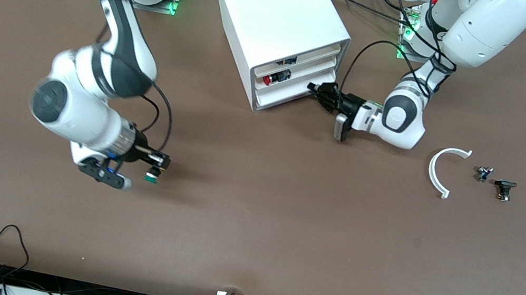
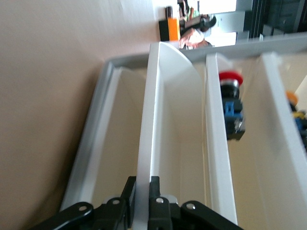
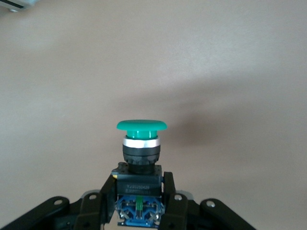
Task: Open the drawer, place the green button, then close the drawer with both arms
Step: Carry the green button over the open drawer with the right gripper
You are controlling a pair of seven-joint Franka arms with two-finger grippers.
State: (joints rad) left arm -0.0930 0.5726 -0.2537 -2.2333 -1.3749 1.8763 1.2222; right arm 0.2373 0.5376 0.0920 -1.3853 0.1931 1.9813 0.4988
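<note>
The white cabinet (image 1: 276, 5) faces the front camera with its stacked trays. My left gripper (image 1: 314, 89) (image 2: 142, 184) is shut on the front lip of the drawer (image 1: 286, 90) (image 2: 160, 120), the third tray down, at the corner toward the left arm's end. In the front view the drawer sits about level with the other trays. My right gripper (image 1: 159, 163) (image 3: 139, 184) is shut on the black and blue body of the green-capped button (image 1: 151, 176) (image 3: 142, 143). It holds the button well above the bare table toward the right arm's end.
A red-capped black button (image 1: 269, 79) (image 2: 230, 81) lies in the tray above the drawer. A white curved piece (image 1: 438, 171) and two small dark parts (image 1: 483, 173) (image 1: 504, 188) lie on the table toward the left arm's end. A black cable trails by the left wrist.
</note>
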